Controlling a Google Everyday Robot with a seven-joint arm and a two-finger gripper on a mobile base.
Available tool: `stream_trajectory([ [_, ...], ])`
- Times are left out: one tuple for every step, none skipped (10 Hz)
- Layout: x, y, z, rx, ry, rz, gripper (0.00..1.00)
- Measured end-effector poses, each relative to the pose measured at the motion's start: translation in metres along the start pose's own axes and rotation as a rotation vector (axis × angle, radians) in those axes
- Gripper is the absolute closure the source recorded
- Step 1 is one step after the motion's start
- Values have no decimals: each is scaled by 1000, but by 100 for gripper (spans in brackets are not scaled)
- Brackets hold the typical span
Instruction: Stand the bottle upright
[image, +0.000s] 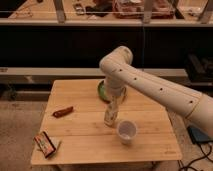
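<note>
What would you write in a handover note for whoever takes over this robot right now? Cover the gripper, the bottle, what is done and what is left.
Gripper: lowered at the top end of the bottle, over the middle of the wooden table.
Bottle: on the table, close to upright, just left of the white cup.
Done: the bottle looks nearly stood up.
Left: check it stands alone, release, lift away without knocking the cup.
</note>
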Motion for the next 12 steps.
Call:
stream_trajectory([
  [0, 0, 0, 0, -3, 1, 94],
  [0, 1, 1, -2, -8, 1, 94],
  [0, 1, 2, -6, -8, 0, 94],
  [0, 1, 3, -9, -8, -1, 92],
  [-1, 1, 3, -11, -8, -3, 85],
  [-1, 1, 3, -13, -8, -5, 74],
  [-1, 1, 3, -13, -8, -5, 65],
  [-2, 0, 4, -14, -10, -6, 53],
  [-3, 0, 3, -13, -14, -6, 45],
  [-5, -1, 3, -12, -20, -4, 35],
  [-5, -2, 3, -11, -23, -4, 30],
  [-6, -2, 2, -11, -26, -4, 29],
])
